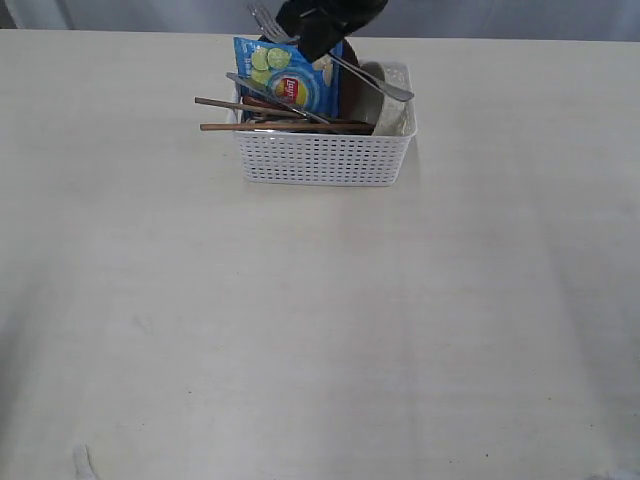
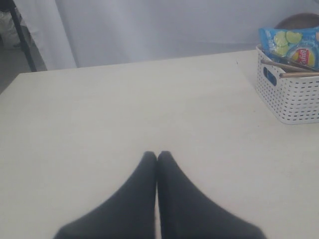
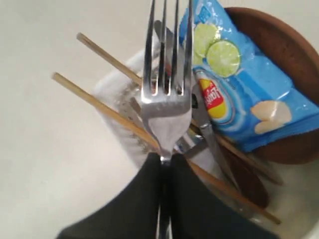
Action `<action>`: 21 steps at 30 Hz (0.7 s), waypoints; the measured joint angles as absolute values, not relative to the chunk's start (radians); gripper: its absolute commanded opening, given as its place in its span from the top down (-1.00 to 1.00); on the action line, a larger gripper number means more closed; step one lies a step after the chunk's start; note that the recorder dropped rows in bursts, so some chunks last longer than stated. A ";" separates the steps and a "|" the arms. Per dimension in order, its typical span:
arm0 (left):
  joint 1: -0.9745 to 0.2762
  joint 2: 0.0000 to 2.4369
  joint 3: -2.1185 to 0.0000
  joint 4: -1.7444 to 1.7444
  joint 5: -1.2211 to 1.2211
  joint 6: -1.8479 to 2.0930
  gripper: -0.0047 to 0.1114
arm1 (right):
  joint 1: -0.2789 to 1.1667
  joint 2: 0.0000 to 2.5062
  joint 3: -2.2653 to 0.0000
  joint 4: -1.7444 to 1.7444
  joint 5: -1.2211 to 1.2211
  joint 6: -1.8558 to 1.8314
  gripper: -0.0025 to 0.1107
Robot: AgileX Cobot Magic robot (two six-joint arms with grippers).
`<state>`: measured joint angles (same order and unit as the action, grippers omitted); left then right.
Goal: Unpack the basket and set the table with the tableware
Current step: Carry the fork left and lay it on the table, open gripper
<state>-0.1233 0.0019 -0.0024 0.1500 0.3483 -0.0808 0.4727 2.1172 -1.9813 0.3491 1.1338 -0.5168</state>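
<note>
While the right gripper [image 3: 164, 162] clenches the steel fork [image 3: 164, 94] by its neck over the basket [image 1: 325, 158], at twelve o'clock on the surface [image 1: 320, 340], unpacking looks barely begun: chopsticks [image 1: 255, 115], knife [image 1: 268, 93] and blue snack bag [image 1: 290, 72] sit inside. Tines point toward ten o'clock. The next move likely calls for lifting clear and carrying the fork toward six o'clock. Pinched closed and empty, the left gripper [image 2: 157, 162] points nearly level.
</note>
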 measured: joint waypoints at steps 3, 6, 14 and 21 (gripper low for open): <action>-0.123 0.002 -0.002 0.150 0.348 -0.081 0.92 | 0.476 2.093 -1.981 0.374 1.159 -0.384 0.96; -0.123 0.002 -0.002 0.150 0.348 -0.081 0.92 | 0.503 2.077 -1.981 0.392 1.197 -0.206 0.96; -0.123 0.002 -0.002 0.150 0.348 -0.081 0.92 | 0.887 2.074 -1.981 0.250 1.004 0.277 0.96; -0.123 0.002 -0.002 0.150 0.348 -0.081 0.92 | 1.063 2.102 -1.740 -0.099 0.819 0.775 0.96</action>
<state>-0.1233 0.0019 -0.0024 0.1500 0.3483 -0.0808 1.0625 2.1015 -1.7401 -0.0992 0.8187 0.7746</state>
